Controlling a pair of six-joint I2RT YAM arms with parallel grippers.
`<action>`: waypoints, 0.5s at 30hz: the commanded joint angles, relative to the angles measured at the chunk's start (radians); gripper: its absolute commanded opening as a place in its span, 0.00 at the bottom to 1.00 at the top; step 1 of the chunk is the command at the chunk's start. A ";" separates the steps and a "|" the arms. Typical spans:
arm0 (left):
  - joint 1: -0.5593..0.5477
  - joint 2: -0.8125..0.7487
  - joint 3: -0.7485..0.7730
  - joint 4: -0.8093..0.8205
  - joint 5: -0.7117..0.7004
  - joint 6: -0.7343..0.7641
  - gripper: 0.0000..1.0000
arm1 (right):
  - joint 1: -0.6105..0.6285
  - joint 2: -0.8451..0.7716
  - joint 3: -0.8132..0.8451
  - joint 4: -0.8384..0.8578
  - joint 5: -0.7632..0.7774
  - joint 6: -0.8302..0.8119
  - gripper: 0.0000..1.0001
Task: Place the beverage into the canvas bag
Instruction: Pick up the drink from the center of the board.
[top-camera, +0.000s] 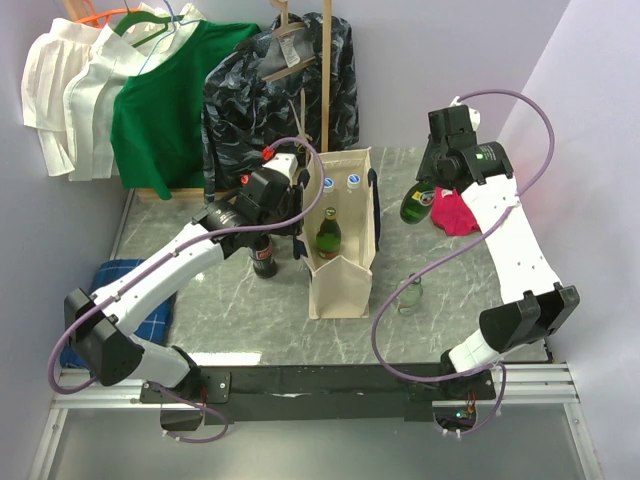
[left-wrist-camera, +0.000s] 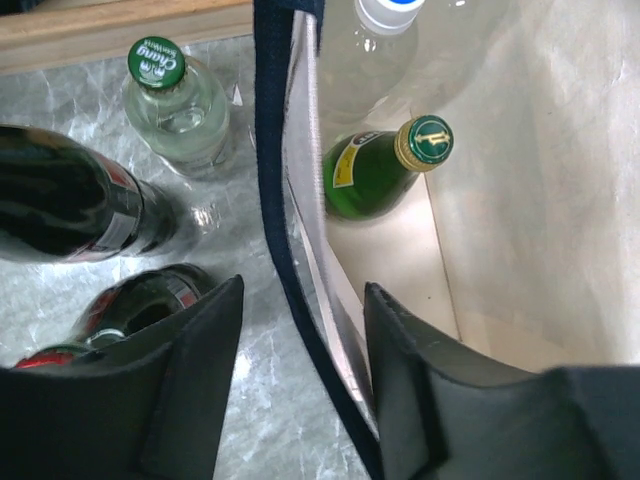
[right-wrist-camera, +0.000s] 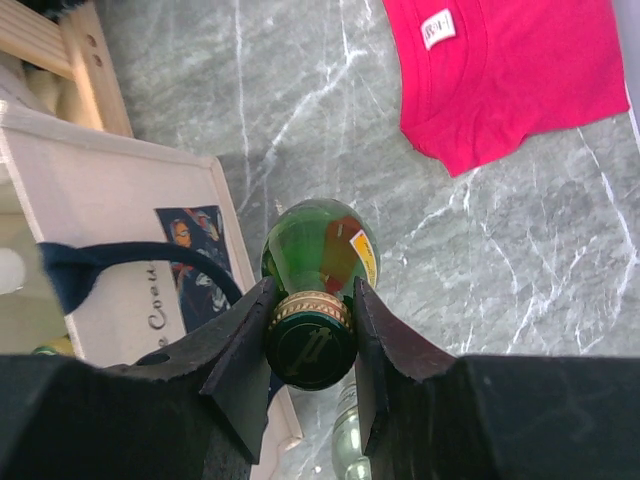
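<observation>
Right gripper (right-wrist-camera: 312, 305) is clenched on the neck of a green bottle (right-wrist-camera: 320, 235), holding it tilted above the counter (right-wrist-camera: 520, 300), near the right side of the bag (top-camera: 340, 288). Left gripper (left-wrist-camera: 302, 290) straddles the bag's left wall, jaws apart, seemingly not pinching it. Best to steady that wall, bring the bottle upright over a free slot, then lower it clear of the stowed bottles (left-wrist-camera: 385, 165).

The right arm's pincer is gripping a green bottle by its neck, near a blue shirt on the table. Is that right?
Not quite: the shirt is pink, not blue, as the right wrist view shows. The right pincer does grip the green bottle by its neck.
</observation>
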 joint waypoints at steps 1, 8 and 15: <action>0.002 -0.047 -0.008 0.011 0.015 -0.019 0.50 | 0.027 -0.075 0.125 0.068 0.046 0.000 0.00; 0.002 -0.052 -0.011 0.011 0.015 -0.020 0.31 | 0.050 -0.076 0.175 0.056 0.057 -0.002 0.00; 0.002 -0.049 0.000 0.005 0.009 -0.023 0.06 | 0.064 -0.073 0.228 0.042 0.057 -0.011 0.00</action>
